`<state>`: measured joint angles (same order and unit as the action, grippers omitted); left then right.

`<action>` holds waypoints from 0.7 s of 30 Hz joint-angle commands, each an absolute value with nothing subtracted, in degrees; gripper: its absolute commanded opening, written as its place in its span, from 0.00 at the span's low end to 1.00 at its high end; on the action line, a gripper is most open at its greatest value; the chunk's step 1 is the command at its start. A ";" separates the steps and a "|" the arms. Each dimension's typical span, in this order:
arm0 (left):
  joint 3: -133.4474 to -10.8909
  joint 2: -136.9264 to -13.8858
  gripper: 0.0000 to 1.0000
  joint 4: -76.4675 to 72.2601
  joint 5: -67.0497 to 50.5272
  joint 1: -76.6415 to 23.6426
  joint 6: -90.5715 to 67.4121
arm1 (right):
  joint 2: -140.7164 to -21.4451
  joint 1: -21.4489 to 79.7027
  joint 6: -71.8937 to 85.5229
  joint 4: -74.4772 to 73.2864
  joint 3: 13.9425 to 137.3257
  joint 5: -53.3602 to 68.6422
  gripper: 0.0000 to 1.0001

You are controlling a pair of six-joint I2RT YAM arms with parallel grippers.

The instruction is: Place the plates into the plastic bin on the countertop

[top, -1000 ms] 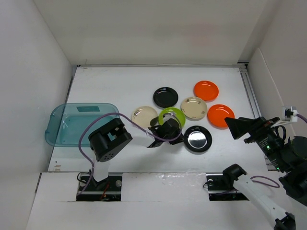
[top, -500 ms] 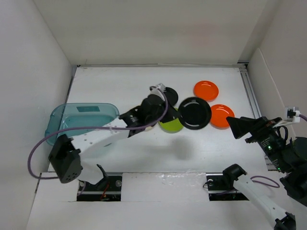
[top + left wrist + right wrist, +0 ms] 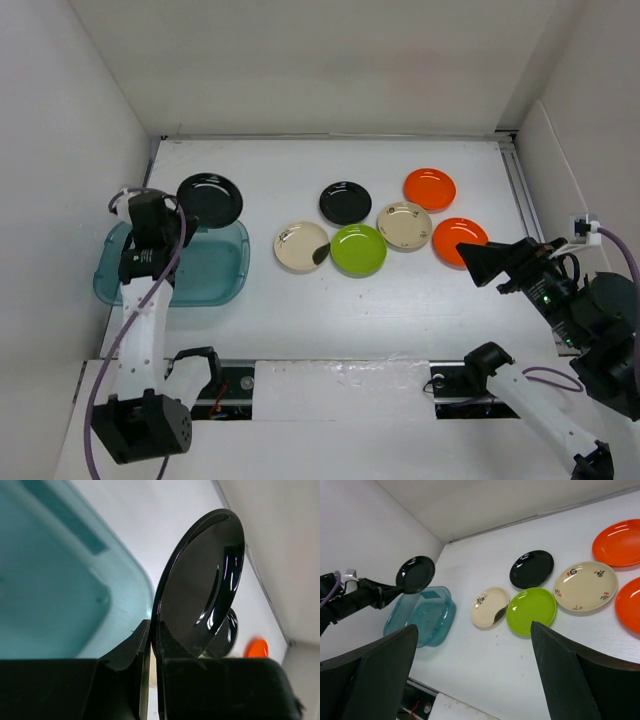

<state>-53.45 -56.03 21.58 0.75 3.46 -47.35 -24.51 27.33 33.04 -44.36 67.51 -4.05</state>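
My left gripper [image 3: 178, 207] is shut on the rim of a black plate [image 3: 210, 198] and holds it tilted in the air above the far right corner of the teal plastic bin [image 3: 215, 272]. In the left wrist view the fingers [image 3: 172, 642] pinch that plate [image 3: 205, 585] edge-on, with the bin [image 3: 50, 590] below. On the white countertop [image 3: 300, 165] lie a second black plate [image 3: 345, 202], two orange plates [image 3: 429, 188] [image 3: 458, 240], two cream plates [image 3: 404, 225] [image 3: 301, 245] and a lime plate [image 3: 358, 249]. My right gripper [image 3: 478, 262] is open and empty, raised near the right orange plate.
White walls close in the countertop at the left, back and right. The bin shows nothing inside in the right wrist view [image 3: 422, 612]. The plates lie in a tight cluster, the lime plate [image 3: 531, 611] touching the left cream one [image 3: 490, 607].
My left arm swung the black plate from the middle of the table leftward to above the bin's far corner. The right cream plate is uncovered. The right gripper shifted slightly left.
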 commanded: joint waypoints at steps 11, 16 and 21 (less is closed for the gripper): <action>-42.37 -47.90 0.00 31.20 10.72 9.84 -48.96 | -26.10 26.98 32.43 -38.85 66.97 1.14 1.00; -40.87 -47.20 0.00 29.36 9.40 9.84 -49.57 | -25.58 26.98 31.38 -39.37 66.97 1.14 1.00; -42.09 -46.86 0.69 28.75 7.82 9.84 -47.38 | -25.58 26.98 31.38 -39.38 66.97 1.14 1.00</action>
